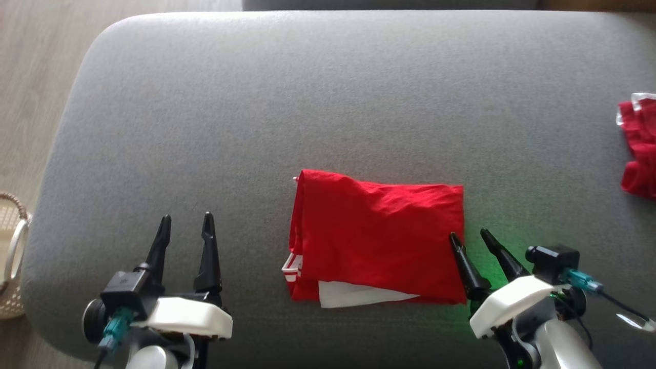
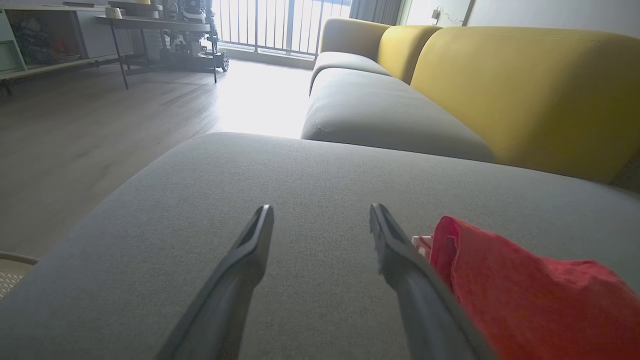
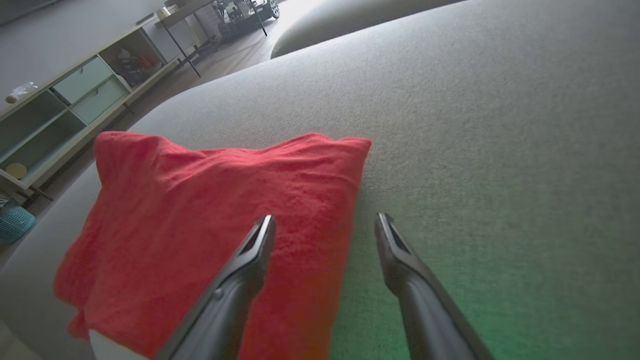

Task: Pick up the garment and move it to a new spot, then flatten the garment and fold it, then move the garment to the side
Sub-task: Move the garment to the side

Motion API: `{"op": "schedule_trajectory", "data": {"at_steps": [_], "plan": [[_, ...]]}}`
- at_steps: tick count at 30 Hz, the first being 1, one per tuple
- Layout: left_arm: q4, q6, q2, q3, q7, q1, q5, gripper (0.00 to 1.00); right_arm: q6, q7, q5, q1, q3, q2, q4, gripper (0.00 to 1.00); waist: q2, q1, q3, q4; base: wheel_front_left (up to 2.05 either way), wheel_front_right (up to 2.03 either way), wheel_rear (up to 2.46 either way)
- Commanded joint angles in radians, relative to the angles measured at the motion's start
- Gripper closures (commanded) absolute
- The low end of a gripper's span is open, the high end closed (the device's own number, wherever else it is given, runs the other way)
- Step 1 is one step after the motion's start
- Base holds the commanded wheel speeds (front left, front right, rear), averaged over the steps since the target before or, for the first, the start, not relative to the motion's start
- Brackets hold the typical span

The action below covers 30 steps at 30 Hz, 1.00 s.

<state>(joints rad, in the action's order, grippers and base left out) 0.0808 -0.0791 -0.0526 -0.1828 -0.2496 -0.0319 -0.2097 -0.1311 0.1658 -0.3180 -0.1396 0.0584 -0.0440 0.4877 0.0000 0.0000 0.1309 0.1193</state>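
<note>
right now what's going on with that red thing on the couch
A two-armed robot is working on a red garment, which lies folded on the grey cushion. Neither tool holds it: the left tool stands open to its left, and the right tool is open at its right edge. Moving it aside looks like the step left.

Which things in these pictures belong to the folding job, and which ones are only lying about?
Belong to the job: folded red garment with white trim; grey fabric cushion under it; left gripper, open; right gripper, open, at the garment's right edge.

Only lying about: crumpled red cloth at the cushion's right edge; pale woven basket on the floor; yellow sofa back.
</note>
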Motion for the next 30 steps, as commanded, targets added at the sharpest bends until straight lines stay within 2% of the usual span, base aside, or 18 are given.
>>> {"op": "schedule_trajectory", "data": {"at_steps": [1, 12, 14, 15, 21, 30], "plan": [[-0.028, -0.003, 0.002, 0.024, -0.012, 0.042, 0.008, 0.00, 0.000, 0.006, 0.006, -0.044, 0.019, -0.006, -0.009, 0.00, 0.0000, 0.0000, 0.009, 0.010, 0.00, 0.00, 0.00], [-0.026, -0.012, 0.002, 0.005, -0.012, 0.055, 0.010, 0.00, 0.000, 0.025, -0.004, -0.112, 0.026, -0.006, 0.136, 0.00, 0.0000, 0.0000, 0.027, 0.033, 0.00, 0.00, 0.00], [-0.025, -0.012, 0.002, 0.004, -0.012, 0.056, 0.013, 0.00, 0.000, 0.028, -0.005, -0.120, 0.034, -0.006, 0.154, 0.95, 0.0000, 0.0000, 0.026, 0.034, 0.00, 0.00, 0.00], [-0.025, -0.012, 0.002, 0.004, -0.012, 0.056, 0.014, 0.00, 0.000, 0.032, -0.003, -0.124, 0.039, -0.006, 0.161, 1.00, 0.0000, 0.0000, 0.025, 0.034, 0.00, 0.00, 0.00], [-0.025, -0.011, 0.002, 0.005, -0.012, 0.056, 0.018, 0.00, 0.000, 0.055, 0.075, -0.148, 0.008, -0.006, 0.191, 1.00, 0.0000, 0.0000, 0.020, 0.025, 0.00, 0.00, 0.00], [-0.027, -0.009, 0.002, 0.001, -0.012, 0.059, 0.026, 0.00, 0.000, 0.074, 0.156, -0.193, -0.056, -0.016, 0.186, 1.00, 0.0000, 0.0000, 0.004, -0.029, 0.00, 0.00, 0.00]]}}
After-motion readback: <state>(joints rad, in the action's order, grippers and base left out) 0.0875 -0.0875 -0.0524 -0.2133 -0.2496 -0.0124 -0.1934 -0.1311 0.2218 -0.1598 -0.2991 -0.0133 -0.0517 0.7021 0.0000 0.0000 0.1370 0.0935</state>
